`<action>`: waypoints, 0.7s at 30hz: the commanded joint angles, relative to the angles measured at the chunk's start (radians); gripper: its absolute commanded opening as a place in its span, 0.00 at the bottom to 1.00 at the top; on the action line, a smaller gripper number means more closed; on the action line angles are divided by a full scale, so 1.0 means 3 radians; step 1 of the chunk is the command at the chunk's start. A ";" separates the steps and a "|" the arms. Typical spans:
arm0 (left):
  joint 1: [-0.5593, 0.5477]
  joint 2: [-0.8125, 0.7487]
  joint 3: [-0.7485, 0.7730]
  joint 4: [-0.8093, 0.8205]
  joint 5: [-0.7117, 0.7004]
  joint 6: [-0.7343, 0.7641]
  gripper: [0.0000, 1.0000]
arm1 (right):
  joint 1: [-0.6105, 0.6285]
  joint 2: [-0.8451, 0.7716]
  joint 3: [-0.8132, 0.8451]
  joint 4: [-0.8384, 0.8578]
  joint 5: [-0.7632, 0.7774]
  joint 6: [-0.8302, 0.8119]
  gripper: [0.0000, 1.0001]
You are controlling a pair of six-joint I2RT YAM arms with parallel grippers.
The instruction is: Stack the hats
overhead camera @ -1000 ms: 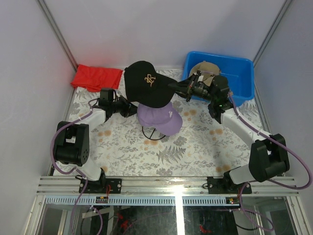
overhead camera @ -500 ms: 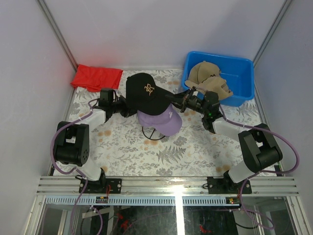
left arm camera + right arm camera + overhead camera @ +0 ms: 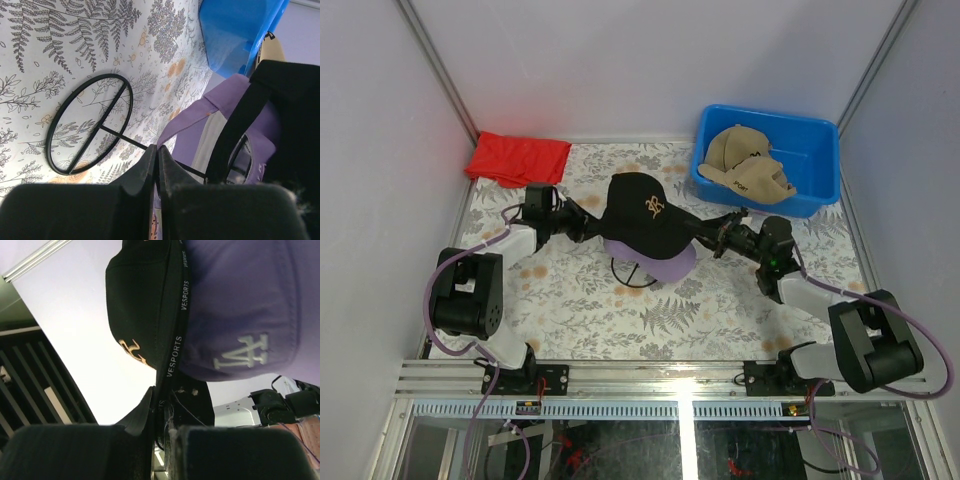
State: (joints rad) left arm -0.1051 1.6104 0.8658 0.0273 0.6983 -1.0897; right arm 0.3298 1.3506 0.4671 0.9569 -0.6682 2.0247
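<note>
Walls are hemming the fern-printed table on its left, far and right sides, and we are seeing its widest open stretch across the near half, between the two arm bases. At the far right corner a blue bin is sitting with tan caps piled inside it. At the far left corner a flat red cloth is lying against the wall. Both are well apart from the middle of the table.

In that middle the black cap is sitting on top of the lavender cap and covering most of it, so only a lavender edge is peeking out on the near side. The pair is resting over the wire stand, whose ring base is lying flat on the table.

We are watching the right gripper pinching the black cap's brim, its fingers closed on the taped rim. The left gripper is reaching in from the opposite side with its fingers pressed fully together, just beside the lavender cap's edge and the stand's wire. We are not able to tell whether any fabric is caught between them. The two arms are crowding the caps from left and right, while the near and far sides are lying free.
</note>
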 commanded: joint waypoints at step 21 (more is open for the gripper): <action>0.0005 0.0032 -0.0253 0.0116 -0.0002 0.0155 0.00 | -0.0653 -0.0252 0.0084 -0.1275 -0.0788 -0.1105 0.00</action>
State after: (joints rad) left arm -0.1051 1.6104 0.8135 0.0586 0.7074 -1.0828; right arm 0.1692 1.2449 0.4896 0.5621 -0.8597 1.6928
